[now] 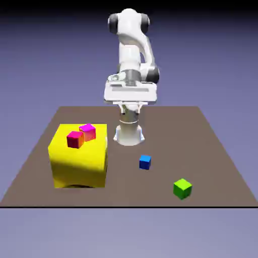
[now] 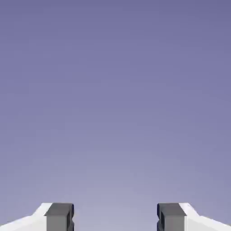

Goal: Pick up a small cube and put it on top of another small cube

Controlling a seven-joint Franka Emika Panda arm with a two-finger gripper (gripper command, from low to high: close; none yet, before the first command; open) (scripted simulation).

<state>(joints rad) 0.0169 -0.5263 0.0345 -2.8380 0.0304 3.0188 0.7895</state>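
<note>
A: Item 1, Panda gripper [image 2: 115,219]: jaws wide, nothing betw. tips. Risks?
B: Hand view shows backdrop only, no cubes; poss. cause of a bad approach if aim isn't corrected. Item 2, small blue cube [image 1: 145,162]: on table [image 1: 151,194], mid-way across, twd. front edge; off-centre pinch could twist or squirt it out.
A: Item 3, small green cube [image 1: 182,189]?
B: Nr. front edge, twd. exterior view's right corner; turned edge-on to camera, so a misaligned blue cube may tip off, or a knock may send it over the edge.
A: Containers?
B: None seen. Yellow block [image 1: 79,161] bears red cube [image 1: 75,140] + magenta cube [image 1: 88,132].
</note>
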